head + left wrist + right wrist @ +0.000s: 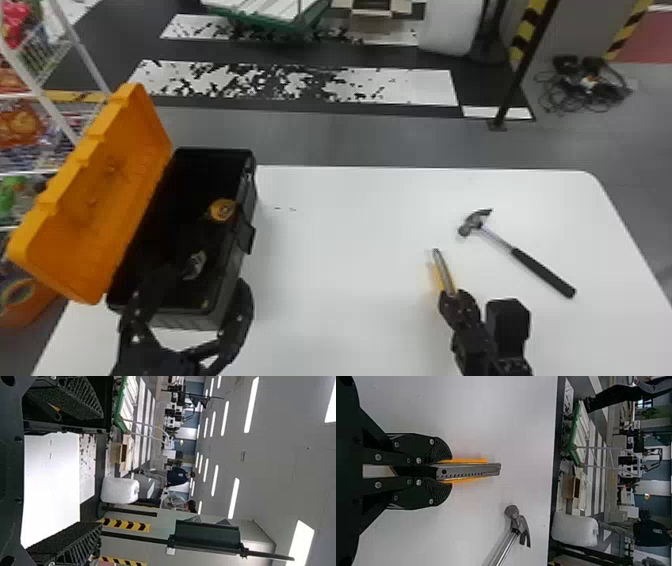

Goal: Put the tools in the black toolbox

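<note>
The black toolbox [245, 200] stands at the table's left, its orange lid [115, 200] swung back. Inside lie a yellow tape measure [221, 210] and a metal wrench head [195, 265]. My left gripper [206, 281] is open at the box's near end, one finger over the interior and one outside. In the left wrist view, nothing is between the fingers of this left gripper [101, 471]. My right gripper [456, 296] is shut on a yellow utility knife [442, 267]. In the right wrist view, the right gripper [446, 471] pinches the knife [470, 470]. The hammer [525, 257] lies farther right.
The white table [345, 225] spans the space between toolbox and knife, with its far edge beyond the hammer. A rack of goods [25, 125] stands left of the box. A dark pole [525, 65] rises from the floor behind the table.
</note>
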`<move>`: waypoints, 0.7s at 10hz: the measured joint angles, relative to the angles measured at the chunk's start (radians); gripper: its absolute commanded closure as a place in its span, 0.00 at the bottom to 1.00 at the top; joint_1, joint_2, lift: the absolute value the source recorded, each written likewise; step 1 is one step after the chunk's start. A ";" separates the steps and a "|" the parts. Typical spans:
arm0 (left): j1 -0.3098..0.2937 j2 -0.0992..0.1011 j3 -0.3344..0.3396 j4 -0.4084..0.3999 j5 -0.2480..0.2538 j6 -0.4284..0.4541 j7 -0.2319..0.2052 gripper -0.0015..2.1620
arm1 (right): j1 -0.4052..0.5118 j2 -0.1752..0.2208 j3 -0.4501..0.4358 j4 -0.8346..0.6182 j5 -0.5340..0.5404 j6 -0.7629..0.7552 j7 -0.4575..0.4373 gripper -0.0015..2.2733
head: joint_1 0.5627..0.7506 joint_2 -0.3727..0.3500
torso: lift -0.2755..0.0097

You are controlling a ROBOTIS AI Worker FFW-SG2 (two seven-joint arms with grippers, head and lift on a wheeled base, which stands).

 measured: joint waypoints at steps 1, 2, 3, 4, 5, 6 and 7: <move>0.000 0.000 0.000 -0.001 0.000 0.000 0.000 0.01 | 0.007 0.000 -0.004 -0.010 0.000 -0.013 0.001 0.57 | 0.70 0.54 | 0.83; 0.002 0.001 0.000 -0.004 0.000 0.000 -0.001 0.01 | 0.017 -0.001 -0.009 -0.028 0.000 -0.020 0.011 0.57 | 0.70 0.54 | 0.83; 0.004 0.001 0.000 -0.010 0.000 0.000 -0.003 0.01 | 0.028 -0.002 -0.013 -0.049 0.007 -0.031 0.025 0.57 | 0.70 0.55 | 0.83; 0.006 0.001 -0.001 -0.019 -0.001 0.000 -0.012 0.01 | 0.042 -0.003 -0.015 -0.072 0.030 -0.056 0.042 0.57 | 0.70 0.56 | 0.83; 0.008 0.001 -0.004 -0.030 -0.001 0.002 -0.024 0.01 | 0.056 -0.004 -0.016 -0.095 0.053 -0.083 0.052 0.57 | 0.70 0.56 | 0.83; 0.011 0.001 -0.009 -0.047 -0.002 0.009 -0.034 0.01 | 0.071 -0.005 -0.015 -0.119 0.071 -0.108 0.055 0.57 | 0.70 0.56 | 0.83; 0.014 0.002 -0.014 -0.067 -0.002 0.030 -0.057 0.01 | 0.085 -0.007 -0.013 -0.141 0.090 -0.137 0.066 0.57 | 0.70 0.56 | 0.83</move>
